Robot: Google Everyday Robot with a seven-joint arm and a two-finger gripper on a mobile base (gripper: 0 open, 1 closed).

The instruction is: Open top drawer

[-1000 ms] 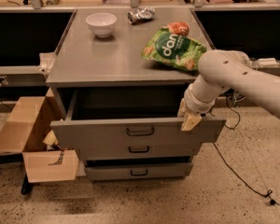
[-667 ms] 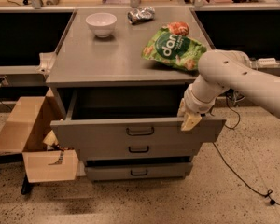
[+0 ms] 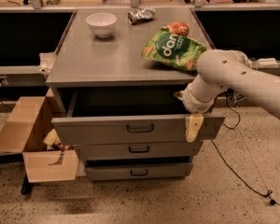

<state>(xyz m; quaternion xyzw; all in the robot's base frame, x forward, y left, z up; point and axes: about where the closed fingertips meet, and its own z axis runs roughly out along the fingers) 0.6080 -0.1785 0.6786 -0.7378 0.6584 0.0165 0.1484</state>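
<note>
The end effector has opened: the top drawer (image 3: 98,129) sits pulled out, the end effector (image 3: 194,126) over its front's right end, now open, so opening looks done.

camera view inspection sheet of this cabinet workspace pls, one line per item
surface: grey cabinet top, carrying three items
job's things: top drawer pulled out, interior dark
clutter: white bowl, green snack bag, crumpled foil item
end effector: at the top drawer's front edge, right of its handle
cables: black cable on the floor, right side
surroundings: open cardboard box at left; two lower drawers beneath
</note>
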